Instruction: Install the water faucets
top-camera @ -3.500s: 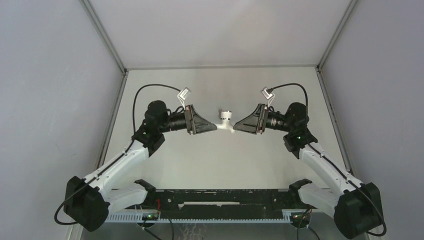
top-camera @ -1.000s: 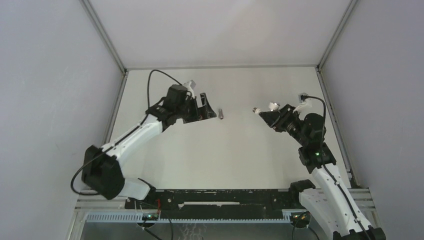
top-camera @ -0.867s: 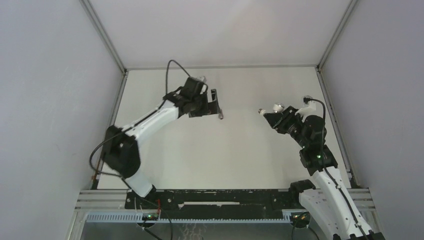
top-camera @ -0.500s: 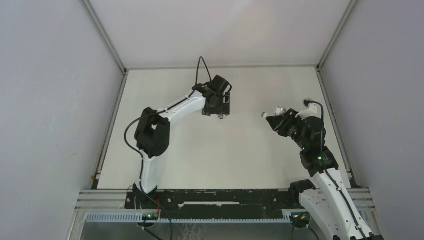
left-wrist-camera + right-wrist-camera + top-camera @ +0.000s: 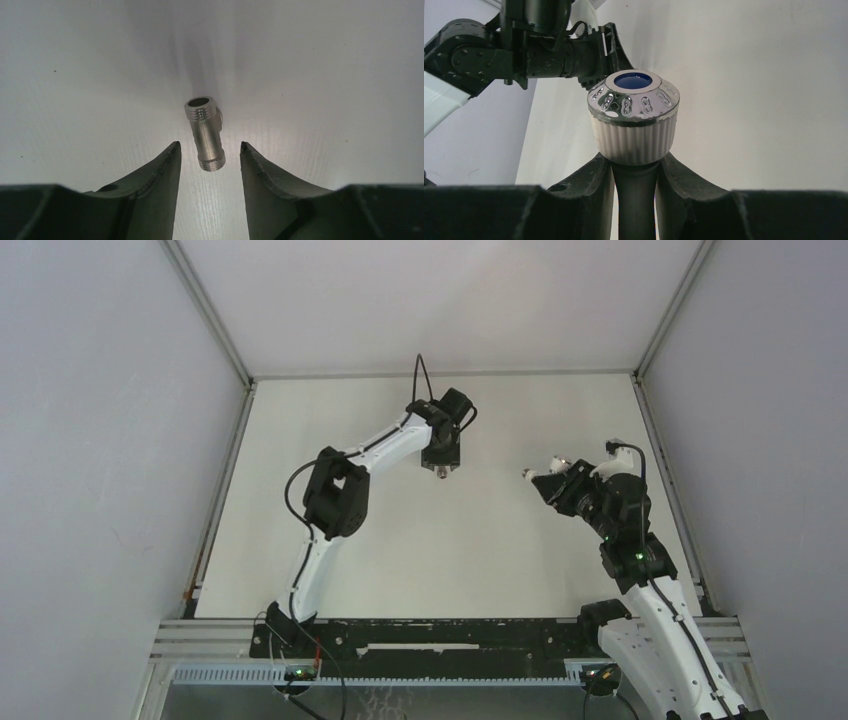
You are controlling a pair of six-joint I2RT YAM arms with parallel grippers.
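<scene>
The grey metal fitting (image 5: 205, 134) lies on the white table, threaded at both ends. My left gripper (image 5: 207, 149) points down over it with a finger on each side of its near end. A gap shows on both sides, so the jaws are open and not touching it. From above, the left gripper (image 5: 441, 464) is at the table's middle back. My right gripper (image 5: 635, 161) is shut on the dark stem of the white tap piece (image 5: 634, 131), whose ribbed knob has a chrome ring and a blue cap. The right gripper (image 5: 547, 480) holds it above the table, right of centre.
The left arm (image 5: 340, 480) stretches from the near edge across the middle of the table. Grey walls (image 5: 120, 440) and a metal frame enclose the table on the left, right and back. A black rail (image 5: 430, 635) runs along the near edge.
The left arm swung right and came down over the grey fitting, and its jaws opened wider. The right gripper took hold of the white tap piece and moved right.
</scene>
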